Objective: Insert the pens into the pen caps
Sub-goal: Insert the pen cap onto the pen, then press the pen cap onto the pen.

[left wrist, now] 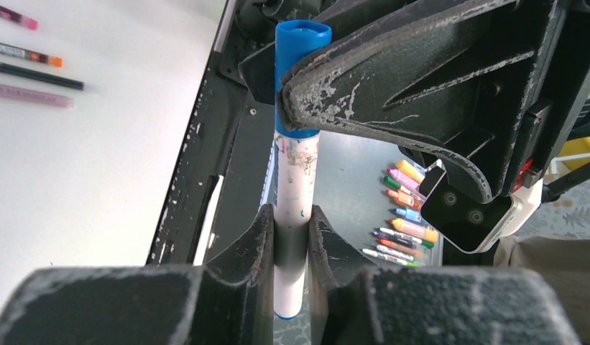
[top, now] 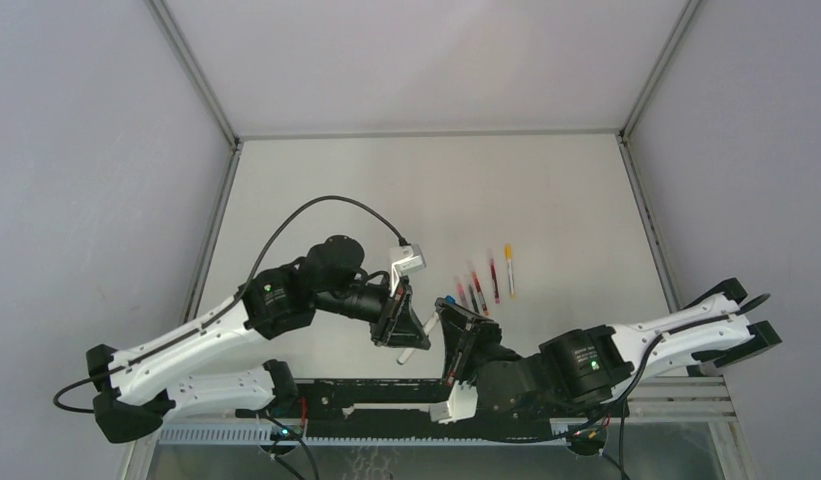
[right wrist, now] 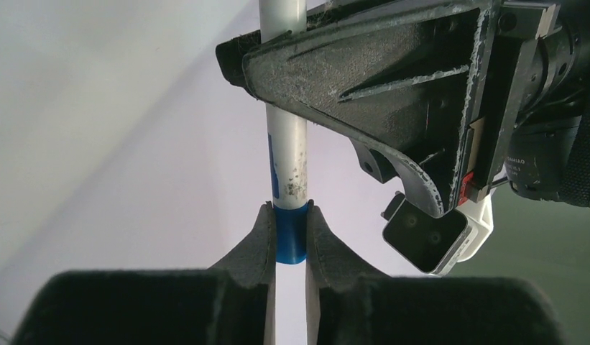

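Between the two arm bases, over the near part of the table [top: 386, 200], the grippers meet nose to nose on one item.

Left gripper [left wrist: 292, 215]: jaws narrow, clamped on the white barrel of a pen [left wrist: 297, 172], low on its length, with the bare end protruding behind the pads.

Right gripper [right wrist: 289, 210]: jaws narrow, pads lying against both sides of the blue cap [right wrist: 290, 241]. How firmly they press cannot be told.

Condition of the joint: the cap sits over the barrel's end with no gap visible at its lip. Pen and cap run in one straight line between the two grippers, held clear of the table.

Step in hand, as judged: the push-fit of this pen into its cap, at or near full seating.

Next move calls for one gripper to let go while the other keeps hold, then a retreat along the pen's axis so the cap is not dragged back off.

Pose: left arm [top: 186, 345] reaches in from the left, right arm [top: 646, 340] from the right, both elbows folded low, wrists turned toward each other.

Other pens [top: 484, 285] lie in a row on the table just beyond the grippers. Whether they are capped cannot be told.
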